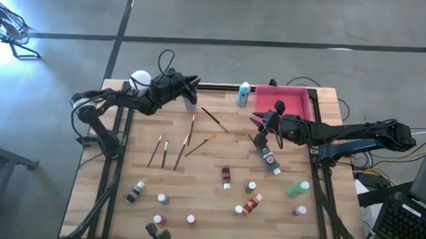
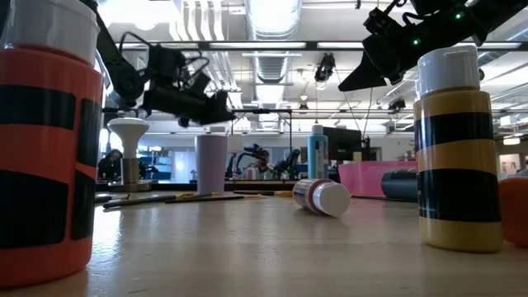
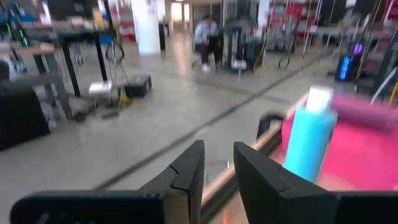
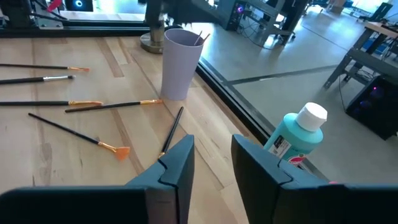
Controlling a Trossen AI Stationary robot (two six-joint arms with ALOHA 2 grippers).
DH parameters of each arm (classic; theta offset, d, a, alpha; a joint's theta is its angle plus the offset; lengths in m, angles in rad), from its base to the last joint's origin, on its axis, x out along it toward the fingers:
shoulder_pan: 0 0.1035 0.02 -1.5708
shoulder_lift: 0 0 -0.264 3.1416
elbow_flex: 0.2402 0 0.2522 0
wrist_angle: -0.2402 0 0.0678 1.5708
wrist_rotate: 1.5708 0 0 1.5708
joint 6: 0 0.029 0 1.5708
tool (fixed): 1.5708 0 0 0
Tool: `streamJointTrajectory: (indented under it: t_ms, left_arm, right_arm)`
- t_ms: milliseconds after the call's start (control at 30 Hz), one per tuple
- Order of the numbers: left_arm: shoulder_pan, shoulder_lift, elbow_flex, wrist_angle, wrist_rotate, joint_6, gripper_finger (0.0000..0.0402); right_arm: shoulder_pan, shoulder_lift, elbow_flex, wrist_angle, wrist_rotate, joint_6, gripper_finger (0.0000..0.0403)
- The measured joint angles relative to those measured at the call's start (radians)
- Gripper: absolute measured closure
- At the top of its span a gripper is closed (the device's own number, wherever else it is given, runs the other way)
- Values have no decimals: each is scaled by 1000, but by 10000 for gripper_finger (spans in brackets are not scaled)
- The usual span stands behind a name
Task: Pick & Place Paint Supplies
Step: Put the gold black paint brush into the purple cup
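My left gripper (image 1: 194,81) (image 3: 219,165) hovers open above the lilac cup (image 1: 190,98) (image 4: 180,62) near the table's far edge; nothing lies between its fingers. A thin brush handle (image 4: 200,37) sticks out of the cup. My right gripper (image 1: 258,121) (image 4: 211,155) is open in the air near the pink tray (image 1: 282,101), above bare wood. Several long-handled brushes (image 1: 184,148) (image 4: 84,104) lie flat in the table's middle. A blue white-capped bottle (image 1: 243,94) (image 4: 295,137) stands beside the tray. A dark tube (image 1: 259,140) lies just near of the right gripper.
Small white-capped bottles (image 1: 226,176) are scattered over the table's near half, some standing, some lying, among them a green one (image 1: 298,188). A white knob on a stand (image 1: 140,79) sits at the far left corner. Bare wood shows between the brushes and the bottles.
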Motion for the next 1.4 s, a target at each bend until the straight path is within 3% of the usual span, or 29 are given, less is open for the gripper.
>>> streamJointTrajectory:
  t_ms: [167,300,467,667,800,967,1067,1133,1233,1400]
  left_arm:
    - [-10,-106,49,-29,15,-1,307]
    - [-29,-207,93,-92,106,-24,307]
    - [-92,-327,174,-273,273,-20,307]
    - [-240,-441,280,-563,260,97,307]
    - [-372,-481,370,-803,79,154,307]
    - [-572,-479,485,-1116,-385,146,307]
    - [-672,-474,528,-1305,-701,57,307]
    - [-723,-474,543,-1440,-845,-51,307]
    - [-767,-476,552,-1624,-894,-266,307]
    - [-771,-475,525,-1831,-810,-579,307]
  right_arm:
    - [0,0,0,0,0,0,281]
    - [0,0,0,0,0,0,274]
    - [0,0,0,0,0,0,266]
    - [0,0,0,0,0,0,259]
    - [0,0,0,0,0,1,255]
    - [0,0,0,0,0,4,261]
    - [0,0,0,0,0,8,271]
    - [0,0,0,0,0,9,278]
    - [0,0,0,0,0,8,288]
    - [0,0,0,1,0,8,301]
